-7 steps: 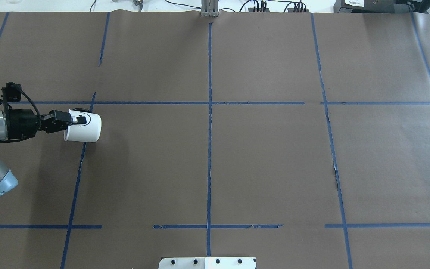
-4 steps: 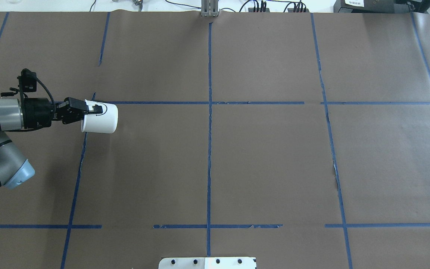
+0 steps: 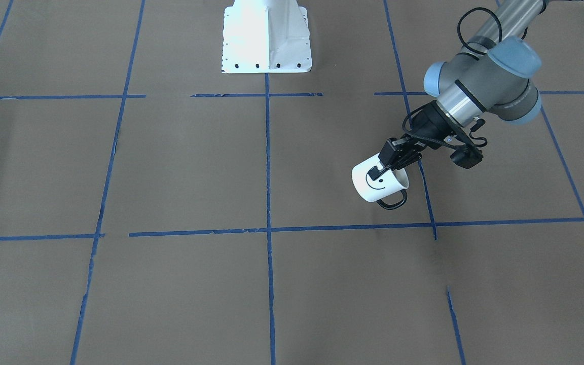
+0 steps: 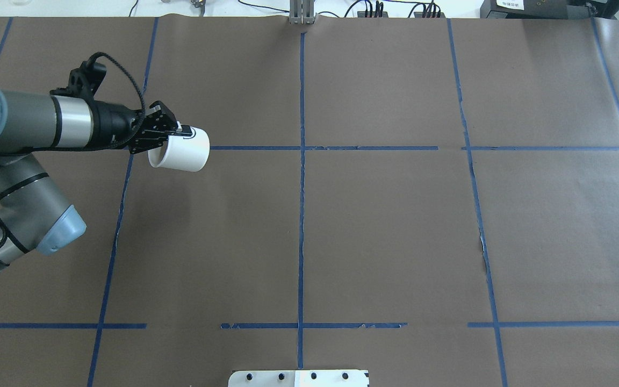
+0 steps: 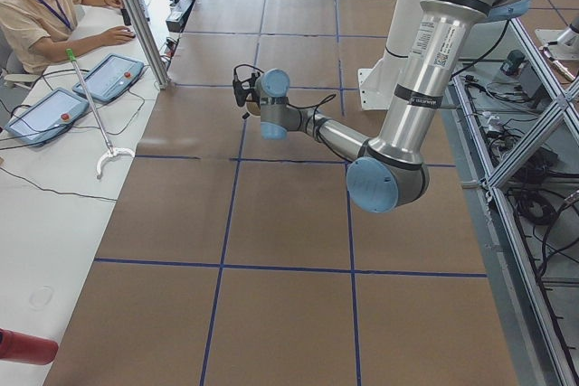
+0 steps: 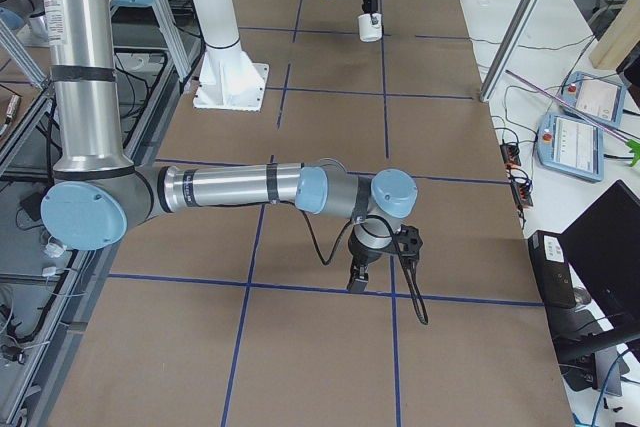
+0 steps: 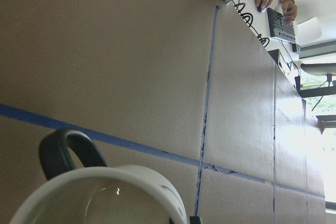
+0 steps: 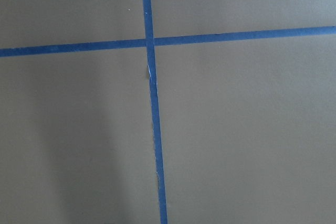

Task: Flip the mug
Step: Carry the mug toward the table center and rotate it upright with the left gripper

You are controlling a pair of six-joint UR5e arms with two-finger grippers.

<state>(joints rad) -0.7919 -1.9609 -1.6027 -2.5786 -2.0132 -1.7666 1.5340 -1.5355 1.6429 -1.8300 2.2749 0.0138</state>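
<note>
- You can see the left arm [image 4: 35, 126] on the left side of the overhead view.
- The left fingers [image 4: 180, 130] are clamped on the rim of the mug [image 4: 181, 154], one inside and one outside.
- The mug is tipped on its side. Its open mouth faces the arm, and its bottom points to the middle of the table [image 4: 384, 231].
- In the front view you can see the smiley face [image 3: 376, 180] and the handle [image 3: 392, 203], which hangs low.
- The mug is just beside a crossing of the blue tape lines [image 4: 256, 148].
- The right fingers [image 6: 357, 282] point down at the table, well apart from the mug. You cannot tell if they are apart or together.
</note>
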